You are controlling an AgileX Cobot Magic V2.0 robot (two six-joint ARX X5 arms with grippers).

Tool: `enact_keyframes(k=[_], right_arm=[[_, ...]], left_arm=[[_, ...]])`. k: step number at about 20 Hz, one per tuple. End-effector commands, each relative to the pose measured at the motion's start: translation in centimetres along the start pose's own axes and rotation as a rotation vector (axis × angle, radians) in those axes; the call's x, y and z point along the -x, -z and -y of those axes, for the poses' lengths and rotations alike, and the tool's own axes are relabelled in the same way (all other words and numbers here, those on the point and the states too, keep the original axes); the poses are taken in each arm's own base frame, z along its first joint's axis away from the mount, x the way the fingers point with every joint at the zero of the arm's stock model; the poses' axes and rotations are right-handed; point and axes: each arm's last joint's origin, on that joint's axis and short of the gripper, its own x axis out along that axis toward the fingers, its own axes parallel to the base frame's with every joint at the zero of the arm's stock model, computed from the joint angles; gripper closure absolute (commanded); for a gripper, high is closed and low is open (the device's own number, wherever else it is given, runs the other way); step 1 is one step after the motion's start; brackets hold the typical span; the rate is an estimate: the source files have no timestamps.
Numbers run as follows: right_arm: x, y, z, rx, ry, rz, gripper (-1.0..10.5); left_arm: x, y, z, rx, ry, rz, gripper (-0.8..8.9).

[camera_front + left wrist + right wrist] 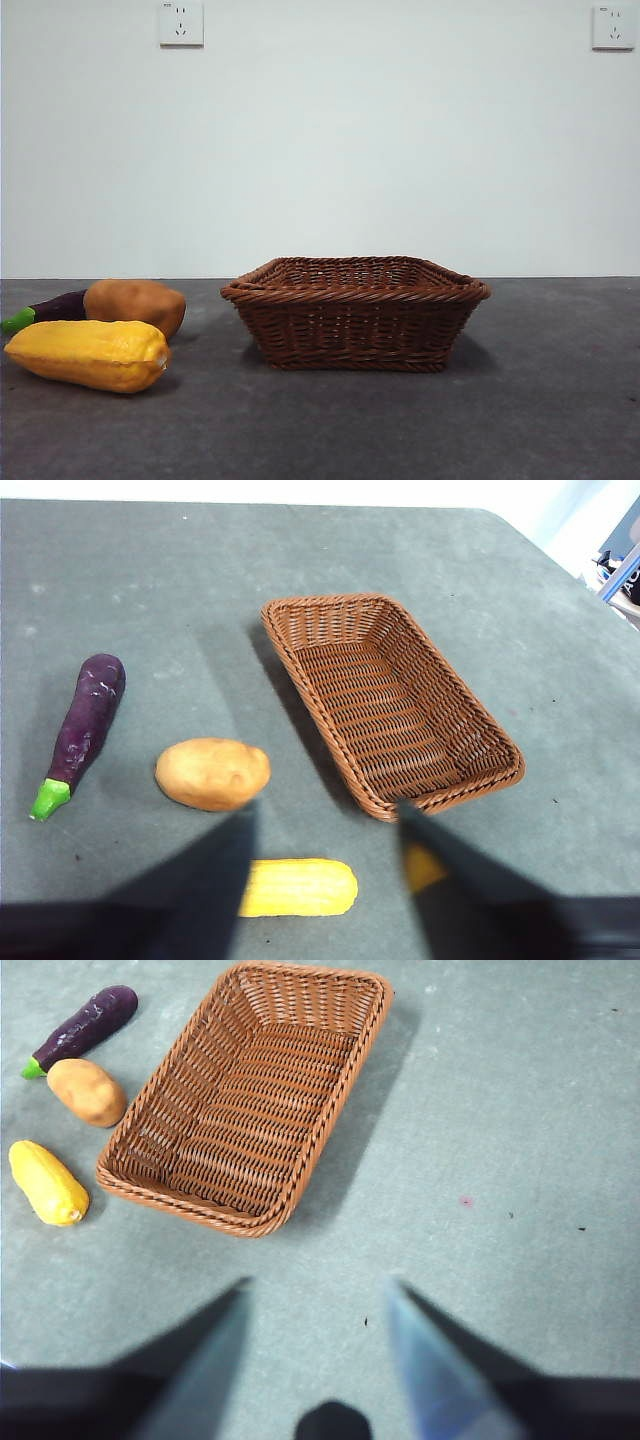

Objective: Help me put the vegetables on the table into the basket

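Black jaws on both arms, and both sets are partly open with nothing between them. The left gripper (325,820) hangs above the table (150,580) over the corn cob (298,887), which lies flat right between its jaws in the left wrist view. Just past the corn sits the potato (212,773), and off to the side of that is the eggplant (83,728), dark purple with its green stem end pointing back toward the camera. None of the three touch each other from this angle, though they're all close together.

The right gripper (315,1295) is also open and empty, hovering over bare grey tabletop a bit short of the basket (300,1150). That basket is brown woven wicker, rectangular, braided rim, and it's got nothing inside. From the right wrist camera the eggplant (85,1022), potato (87,1091) and corn cob (47,1182) line up in a row along one long side of it, all outside, potato nearest the rim.

Front camera shows neither arm. Basket (355,320) sits in the middle, the corn cob (90,354) up front at the left, the potato (136,304) behind it, and the eggplant (50,308) poking out from behind the potato. Two wall sockets (181,23) are up on the white wall.
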Motion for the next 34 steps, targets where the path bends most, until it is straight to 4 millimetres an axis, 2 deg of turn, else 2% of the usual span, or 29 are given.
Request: enact_keyframes(k=[1,10,15,21,23,28,31,34], right_arm=[[0.2,-0.1,-0.1,0.008,-0.003,0.008,3.4],[-0.3,-0.4,0.1,-0.003,-0.024,0.001,3.4],[-2.6,-2.4,0.9,-0.04,-0.065,0.025,3.4],[-8.8,-6.1,2.6,-0.097,-0.088,-0.066,3.5],[-11.9,-8.0,2.8,-0.093,-0.103,-0.118,3.5],[-18.6,-11.2,2.8,-0.075,-0.086,-0.229,3.5],[-23.0,-11.5,2.8,-0.095,-0.09,-0.306,3.5],[-27.1,-10.5,3.1,-0.097,-0.078,-0.353,3.5]], left_arm=[[-0.1,-0.1,-0.1,-0.009,0.006,-0.008,1.26],[-0.4,-0.3,-0.2,0.0,0.001,-0.024,1.26],[-0.9,-0.4,-0.6,0.015,0.002,-0.04,1.26],[-1.5,-0.6,-0.9,0.036,0.002,-0.049,1.26],[-1.6,-0.8,-1.0,0.038,0.001,-0.042,1.26],[-2.1,-0.8,-1.2,0.054,0.0,-0.063,1.26],[-2.5,-0.9,-1.5,0.066,0.0,-0.08,1.26],[-2.9,-0.9,-1.7,0.075,-0.001,-0.095,1.26]])
